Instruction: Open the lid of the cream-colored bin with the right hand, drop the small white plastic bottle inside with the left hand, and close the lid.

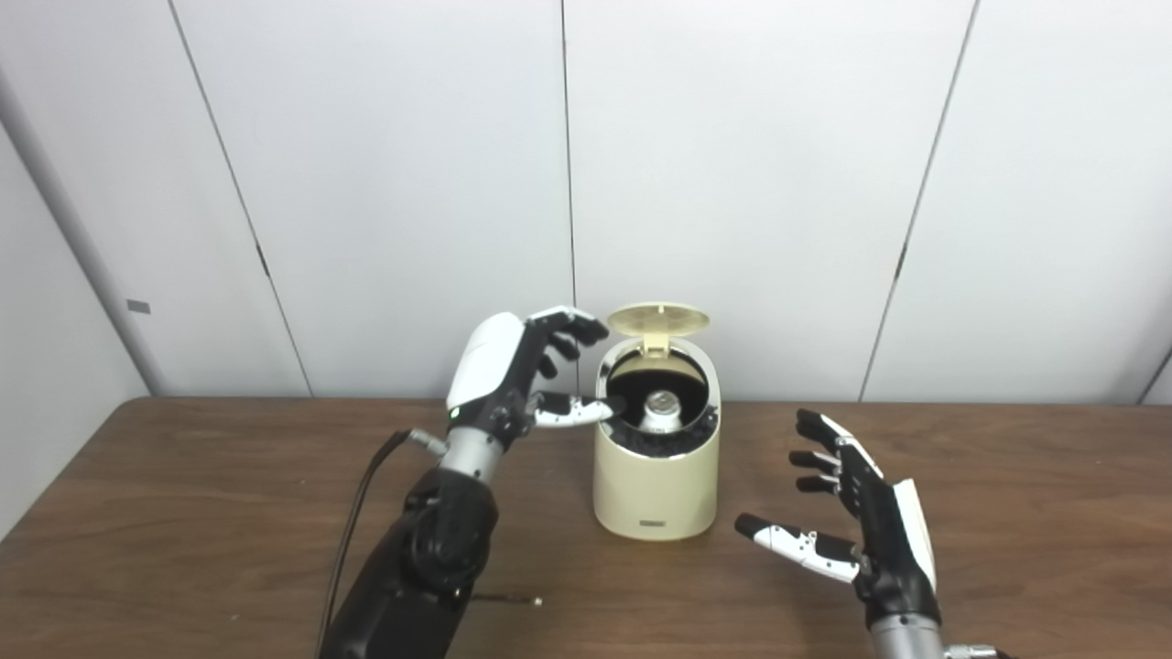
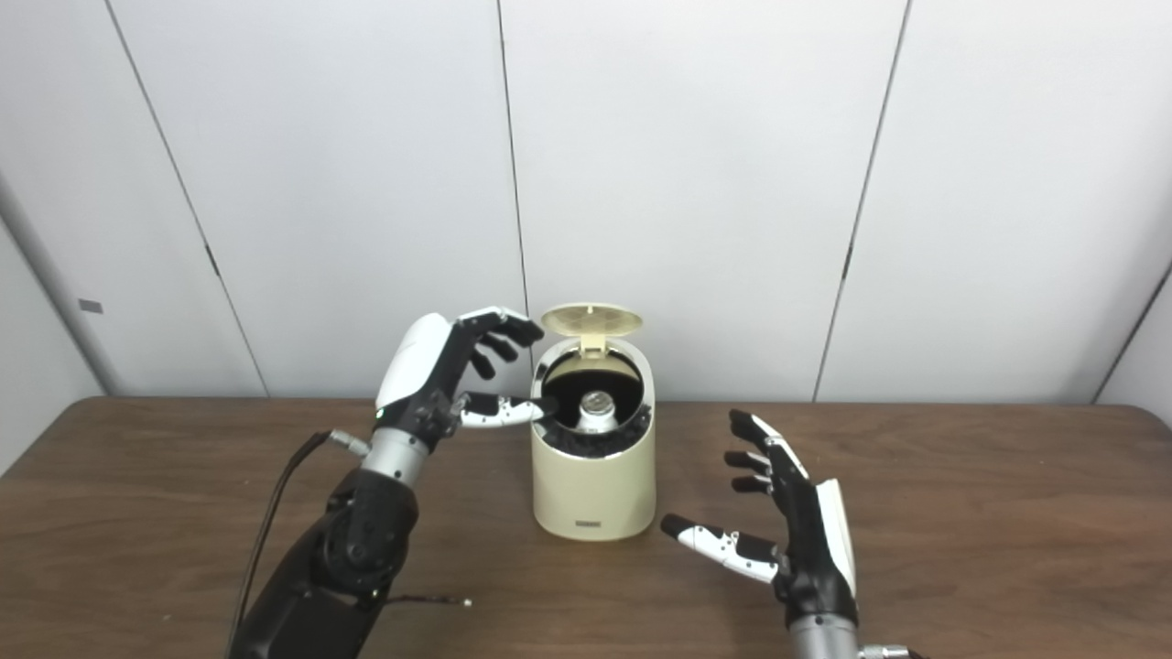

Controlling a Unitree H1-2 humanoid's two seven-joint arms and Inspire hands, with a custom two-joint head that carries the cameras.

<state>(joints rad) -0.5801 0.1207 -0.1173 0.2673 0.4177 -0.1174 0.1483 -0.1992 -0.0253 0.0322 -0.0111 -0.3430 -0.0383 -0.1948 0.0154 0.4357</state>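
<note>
The cream-colored bin (image 1: 654, 490) stands mid-table with its round lid (image 1: 658, 320) flipped up at the back. Inside its dark opening stands the small white plastic bottle (image 1: 661, 411), top showing. My left hand (image 1: 522, 375) hovers just left of the bin's rim, fingers curled and holding nothing, thumb tip at the rim. My right hand (image 1: 847, 517) is open to the right of the bin, low over the table, palm toward the bin and apart from it.
The brown wooden table (image 1: 183, 513) runs across the view, with white wall panels (image 1: 732, 183) close behind the bin. A black cable (image 1: 352, 522) trails along my left forearm.
</note>
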